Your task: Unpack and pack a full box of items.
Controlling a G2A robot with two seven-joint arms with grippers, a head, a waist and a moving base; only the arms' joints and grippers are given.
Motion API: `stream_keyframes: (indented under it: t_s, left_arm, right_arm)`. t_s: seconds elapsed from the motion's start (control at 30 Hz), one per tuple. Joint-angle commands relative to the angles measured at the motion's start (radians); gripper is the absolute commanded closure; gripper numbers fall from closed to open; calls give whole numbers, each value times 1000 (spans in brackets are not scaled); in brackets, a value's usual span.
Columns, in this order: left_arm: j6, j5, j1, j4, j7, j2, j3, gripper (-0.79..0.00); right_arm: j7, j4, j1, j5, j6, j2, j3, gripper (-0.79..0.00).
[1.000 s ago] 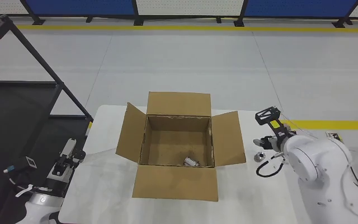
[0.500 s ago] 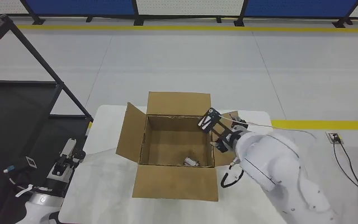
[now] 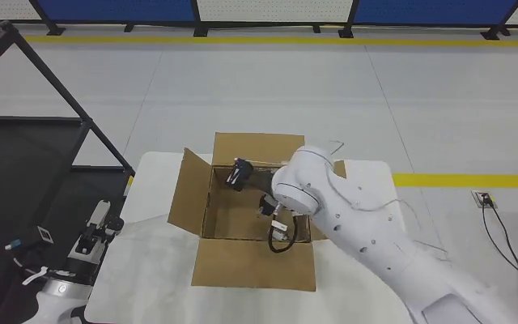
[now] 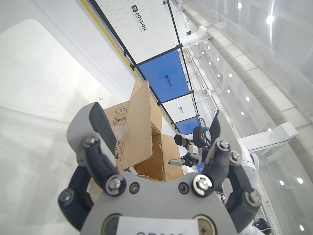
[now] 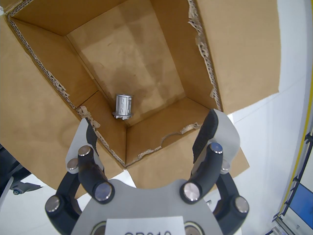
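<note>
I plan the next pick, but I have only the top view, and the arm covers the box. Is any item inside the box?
Observer: Yes. The right wrist view shows one silver metal cylinder on the floor of the cardboard box, close to a corner.
Operator: Is the right end effector holding something?
Observer: No. It is open and empty, above the box.
Operator: And the left one?
Observer: The left end effector is also open and empty. It is outside the box, at the left edge of the table.
</note>
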Motion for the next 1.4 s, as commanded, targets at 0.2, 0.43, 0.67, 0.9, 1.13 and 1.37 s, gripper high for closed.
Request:
stream_keyframes:
  t_s: [0.2,0.43,0.67,0.9,1.13,1.37]
  left_arm:
    - [0,0,0,0,0,0,0,-785]
    - [0,0,0,0,0,0,0,-785]
    - [0,0,0,0,0,0,0,-785]
    - [0,0,0,0,0,0,0,-785]
    - [0,0,0,0,0,0,0,-785]
    - [0,0,0,0,0,0,0,-785]
  right_arm:
    - [-41,284,72,80,17,-119,-145,-785]
    - [-109,541,93,95,28,-227,-232,-785]
    - [-155,672,96,128,-2,-284,-248,-785]
    - [-155,672,96,128,-2,-284,-248,-785]
    - [-167,705,68,110,5,-292,-249,-785]
    - [-204,789,73,112,-63,-309,-239,-785]
